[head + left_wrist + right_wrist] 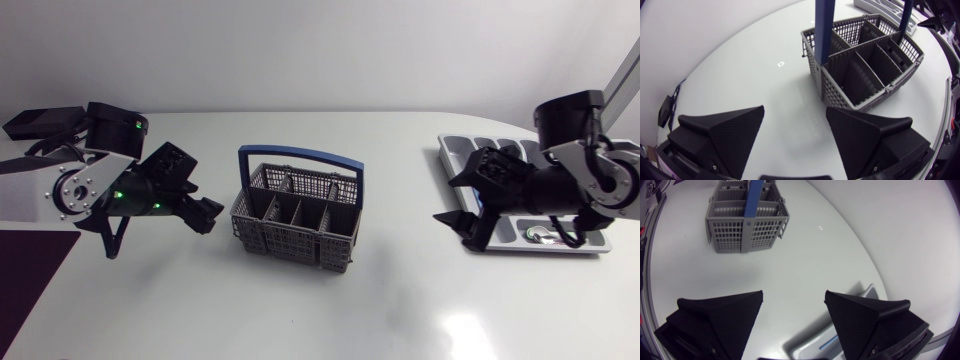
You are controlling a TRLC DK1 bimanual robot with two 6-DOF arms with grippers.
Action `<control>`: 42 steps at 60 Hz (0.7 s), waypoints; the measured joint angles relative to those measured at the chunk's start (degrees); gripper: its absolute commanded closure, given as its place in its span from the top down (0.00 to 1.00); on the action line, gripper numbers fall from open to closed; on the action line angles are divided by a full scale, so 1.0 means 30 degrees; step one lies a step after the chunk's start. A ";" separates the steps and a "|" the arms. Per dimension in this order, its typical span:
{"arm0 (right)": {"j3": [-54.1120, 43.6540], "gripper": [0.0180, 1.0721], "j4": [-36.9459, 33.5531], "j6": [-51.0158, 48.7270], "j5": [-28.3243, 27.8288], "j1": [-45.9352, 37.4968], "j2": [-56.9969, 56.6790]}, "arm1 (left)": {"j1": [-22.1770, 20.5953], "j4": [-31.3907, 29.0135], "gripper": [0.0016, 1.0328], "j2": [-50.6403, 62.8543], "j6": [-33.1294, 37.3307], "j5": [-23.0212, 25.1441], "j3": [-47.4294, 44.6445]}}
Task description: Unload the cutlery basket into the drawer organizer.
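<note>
— where's the basket (296,207)?
— middle of the table (400,300), handle upright. the organizer (447,152) lies at the right edge.
— and the hands?
— left gripper (795,109) and right gripper (793,293) are both released, fingers spread, apart from everything.

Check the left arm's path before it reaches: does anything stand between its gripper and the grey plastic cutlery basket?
Nothing visible does. Only bare white table lies between the open left gripper and the grey slotted plastic cutlery basket with its upright blue handle. The compartments that show look empty.
</note>
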 measured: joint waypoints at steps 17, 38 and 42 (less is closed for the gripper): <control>0.0568 0.86 0.1005 0.4612 0.0372 0.3920 0.3665 | -0.0007 0.0197 0.83 0.2018 0.0211 0.0699 0.0313; 0.3621 0.86 0.1515 0.7213 0.1078 0.5967 0.7016 | -0.0131 0.0444 0.83 0.2543 0.0277 0.1333 0.0364; 0.4109 0.86 0.1515 0.7526 0.1224 0.5945 0.7541 | -0.0131 0.0444 0.83 0.2543 0.0415 0.1552 0.0364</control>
